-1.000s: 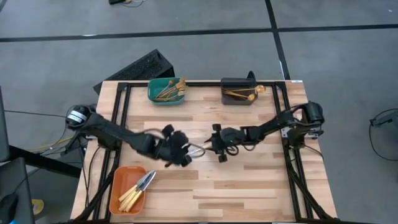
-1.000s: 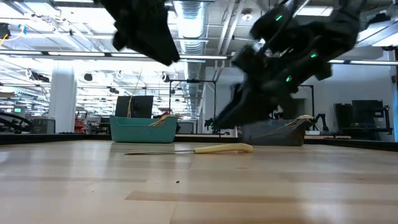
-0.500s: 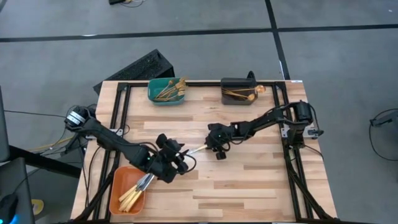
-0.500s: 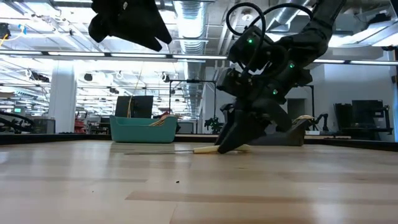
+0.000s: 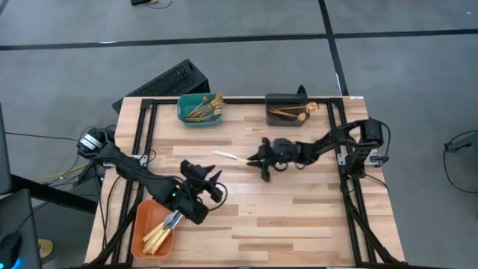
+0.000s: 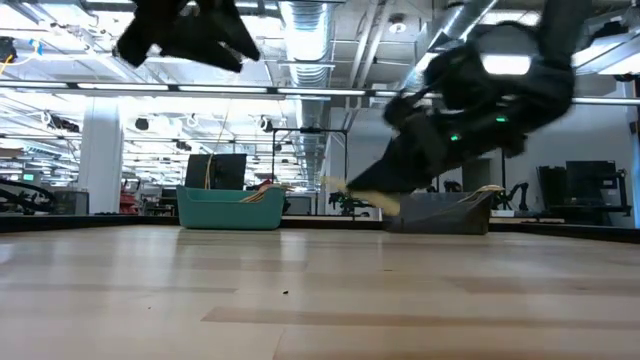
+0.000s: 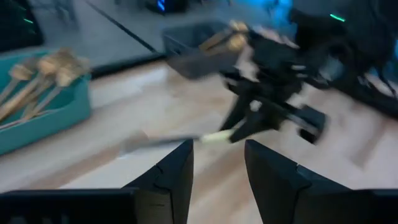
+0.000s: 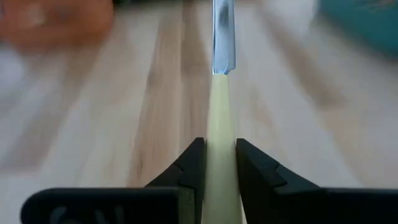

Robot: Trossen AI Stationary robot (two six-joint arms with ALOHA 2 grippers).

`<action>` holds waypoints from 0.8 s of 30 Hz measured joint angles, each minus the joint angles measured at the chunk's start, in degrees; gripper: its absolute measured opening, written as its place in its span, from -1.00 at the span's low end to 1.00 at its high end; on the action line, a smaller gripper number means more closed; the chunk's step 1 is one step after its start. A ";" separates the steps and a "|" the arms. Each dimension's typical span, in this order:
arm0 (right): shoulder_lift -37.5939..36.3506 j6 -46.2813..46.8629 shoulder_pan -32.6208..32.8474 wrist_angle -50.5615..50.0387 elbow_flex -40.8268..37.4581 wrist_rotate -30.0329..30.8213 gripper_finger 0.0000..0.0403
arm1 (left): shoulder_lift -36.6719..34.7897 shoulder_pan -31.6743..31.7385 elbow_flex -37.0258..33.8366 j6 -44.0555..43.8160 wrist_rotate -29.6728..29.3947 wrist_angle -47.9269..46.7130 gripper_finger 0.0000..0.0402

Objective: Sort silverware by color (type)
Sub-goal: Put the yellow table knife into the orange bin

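Right gripper (image 8: 217,171) clamps knife (image 8: 219,93) handle | blade points straight ahead (toward left arm) | left gripper (image 7: 217,165) open, empty

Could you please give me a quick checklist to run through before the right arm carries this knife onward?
1. Right gripper shut on the knife handle: ok.
2. Knife lifted off the table: ok, low view shows it in the air.
3. Orange bin with the other knives has room: ok.
4. Left gripper out of the path to the orange bin: not ok, it hangs beside it.
5. Grip firm enough for transport: cannot tell.
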 joint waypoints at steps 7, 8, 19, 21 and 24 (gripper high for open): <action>-1.93 -2.19 7.83 22.88 -10.19 21.87 -0.55 | 0.00 2.77 -9.64 -1.86 -6.01 17.50 -0.32; -1.95 -4.20 9.42 23.35 -10.02 25.66 -0.55 | 0.00 3.77 -11.38 1.30 -5.46 23.25 -0.30; -1.93 -25.86 21.10 23.81 -2.39 56.63 -0.55 | 0.00 13.16 -20.41 32.54 4.08 64.42 0.05; -1.93 -27.23 21.46 23.82 -1.76 57.63 -0.55 | 0.00 13.90 -20.42 35.48 4.26 66.30 0.06; -1.93 -27.40 21.35 23.77 -1.34 57.70 -0.55 | 0.00 14.48 -20.42 40.29 5.44 70.72 0.05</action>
